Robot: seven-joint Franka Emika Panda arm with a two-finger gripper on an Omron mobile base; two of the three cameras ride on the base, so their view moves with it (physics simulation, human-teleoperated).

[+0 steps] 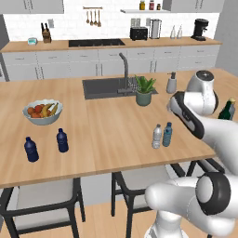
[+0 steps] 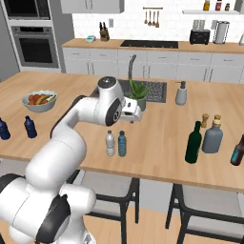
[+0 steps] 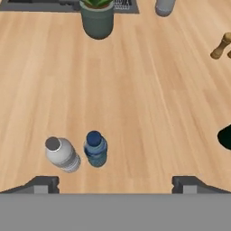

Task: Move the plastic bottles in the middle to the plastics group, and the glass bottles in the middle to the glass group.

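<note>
Below, we see the gripper (image 3: pixel 115 182) spread wide above the counter (image 3: pixel 135 90), empty. Its clear bottle (image 3: pixel 62 154) and teal bottle (image 3: pixel 95 148) stand side by side; a potted plant (image 3: pixel 97 16) and pepper mill (image 3: pixel 221 46) sit well beyond.

Green bottle (image 1: pixel 227 110) partly hidden behind the arm in left base view. Brown bottle (image 2: pixel 238 150) cut by right edge in right base view. Plant pot (image 3: pixel 96 19): leaves cropped at top of hand view.
</note>
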